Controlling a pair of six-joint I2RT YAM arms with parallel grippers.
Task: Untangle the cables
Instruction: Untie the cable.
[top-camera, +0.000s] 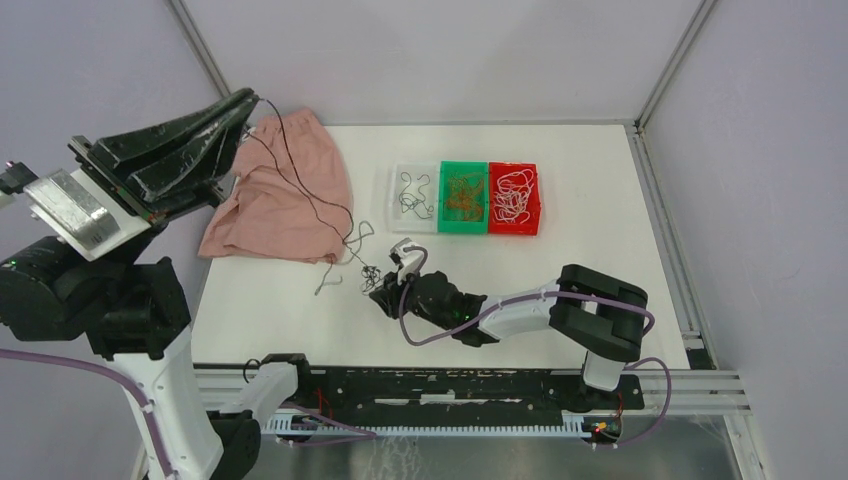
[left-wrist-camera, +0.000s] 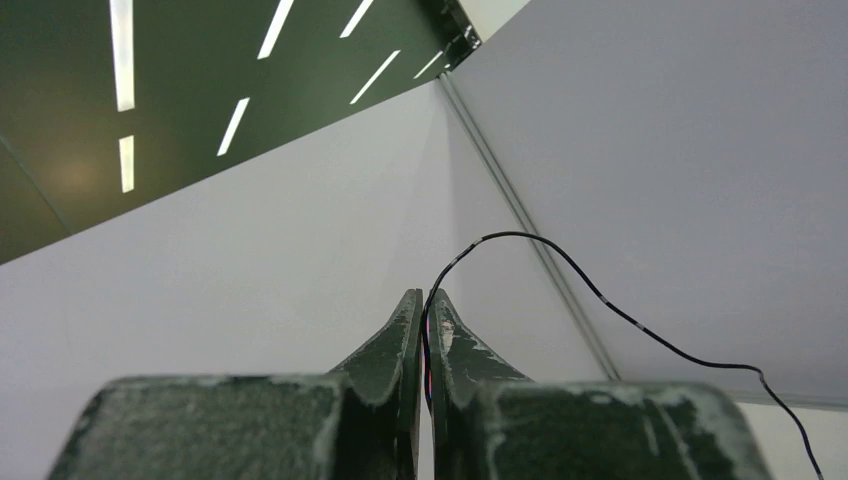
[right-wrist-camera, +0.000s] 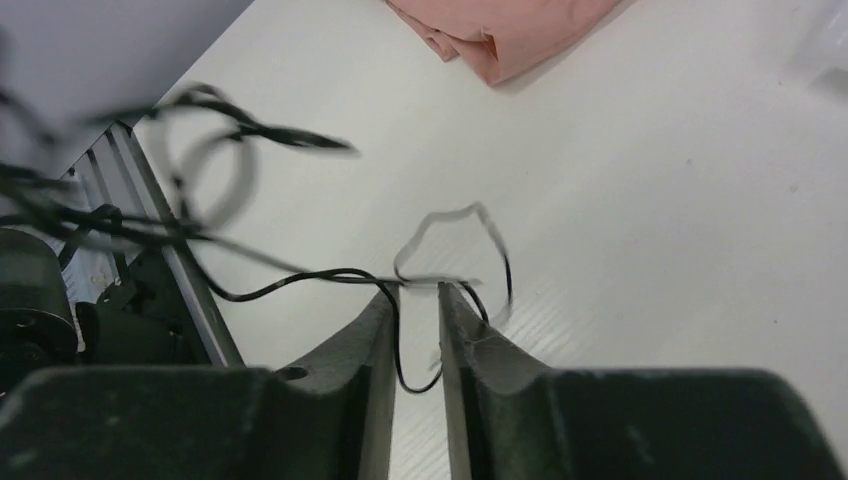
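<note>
Left gripper (left-wrist-camera: 424, 300) fingers, close under their wrist camera, were clenched on a black cable (left-wrist-camera: 520, 236) and held high over the table's left side. That strand ran down across the pink cloth (top-camera: 280, 190) to a small black tangle (top-camera: 365, 272) hanging above the white table (top-camera: 600, 220). At the tangle, the right gripper (right-wrist-camera: 416, 290) sat low with its jaws narrowly apart. A loop was threaded through the gap, seemingly not pinched.

If those jaws closed on two crossing strands at once, any pull would likely cinch the knot rather than free it. Raising the left arm further could drag the whole clump higher, or snag the cloth. The thin wire could also slip from either grip. Sorted cables already lay in the clear tray (top-camera: 398, 175), green tray (top-camera: 464, 167) and red tray (top-camera: 514, 168) beyond.
</note>
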